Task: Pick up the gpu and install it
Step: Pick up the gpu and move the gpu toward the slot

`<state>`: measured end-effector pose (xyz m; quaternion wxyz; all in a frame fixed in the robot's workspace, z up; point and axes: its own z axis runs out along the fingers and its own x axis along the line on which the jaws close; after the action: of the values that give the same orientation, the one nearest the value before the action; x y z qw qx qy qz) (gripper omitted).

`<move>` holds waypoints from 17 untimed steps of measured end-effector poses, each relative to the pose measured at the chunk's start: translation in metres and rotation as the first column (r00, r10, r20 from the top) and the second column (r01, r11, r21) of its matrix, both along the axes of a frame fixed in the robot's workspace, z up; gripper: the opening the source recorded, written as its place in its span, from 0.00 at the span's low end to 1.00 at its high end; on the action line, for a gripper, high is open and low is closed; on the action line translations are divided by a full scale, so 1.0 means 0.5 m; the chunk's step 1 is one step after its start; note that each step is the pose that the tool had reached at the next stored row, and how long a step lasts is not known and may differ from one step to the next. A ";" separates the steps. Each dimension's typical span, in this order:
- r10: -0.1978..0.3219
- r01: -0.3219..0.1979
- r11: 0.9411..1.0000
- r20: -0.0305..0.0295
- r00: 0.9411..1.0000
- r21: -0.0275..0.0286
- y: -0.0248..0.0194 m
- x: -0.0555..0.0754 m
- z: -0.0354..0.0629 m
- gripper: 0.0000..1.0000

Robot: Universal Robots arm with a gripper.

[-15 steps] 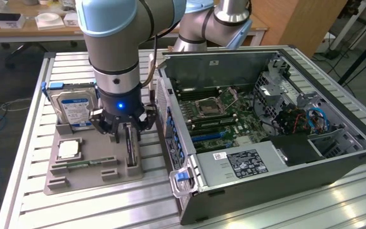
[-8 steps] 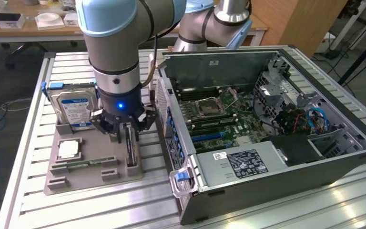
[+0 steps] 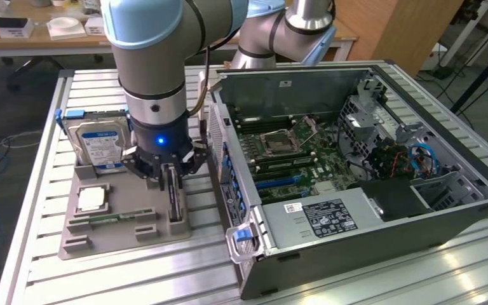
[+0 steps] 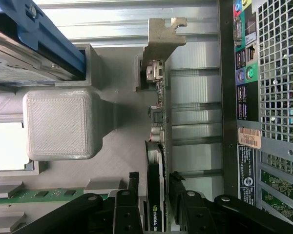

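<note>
The gpu (image 3: 175, 202) is pictured standing on edge in a slot of the grey parts tray (image 3: 112, 244), directly beneath the gripper (image 3: 172, 173) and flanked by its fingers (image 4: 178, 189). Its long axis is laid across their line of closing, with the silvery bracket at the far end. The jaws are half shut on either side of the thin card, and no firm clamp on it can be made out; the open computer case (image 3: 354, 248) is set just beside the gripper.
</note>
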<state>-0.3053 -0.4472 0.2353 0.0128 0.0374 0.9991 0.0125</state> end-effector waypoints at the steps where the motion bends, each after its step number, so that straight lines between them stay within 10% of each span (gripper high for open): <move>1: 0.000 0.000 1.000 0.000 1.000 0.000 0.0000 0.000 0.000 0.38; 17: 0.000 0.000 1.000 0.000 1.000 0.000 0.0000 0.006 0.000 0.28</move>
<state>-0.3021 -0.4472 0.2354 0.0128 0.0374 0.9991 0.0124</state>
